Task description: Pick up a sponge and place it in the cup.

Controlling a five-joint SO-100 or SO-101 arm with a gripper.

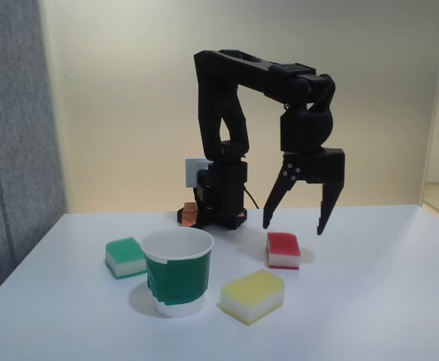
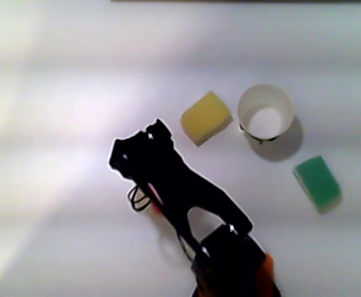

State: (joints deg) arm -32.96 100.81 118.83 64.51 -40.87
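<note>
White table (image 1: 400, 301), black arm's gripper (image 1: 293, 224) hanging jaws spread wide, nothing held, just above the red-topped sponge (image 1: 283, 249). Green-taped paper cup (image 1: 177, 271) stands well apart to the left in the fixed view, upright and open; yellow sponge (image 1: 252, 295) lies between them, green-topped sponge (image 1: 125, 256) beyond the cup. The red one likely light, soft, compressible — best pinched across its short sides, mid-height; it should squash, not slip.
</note>
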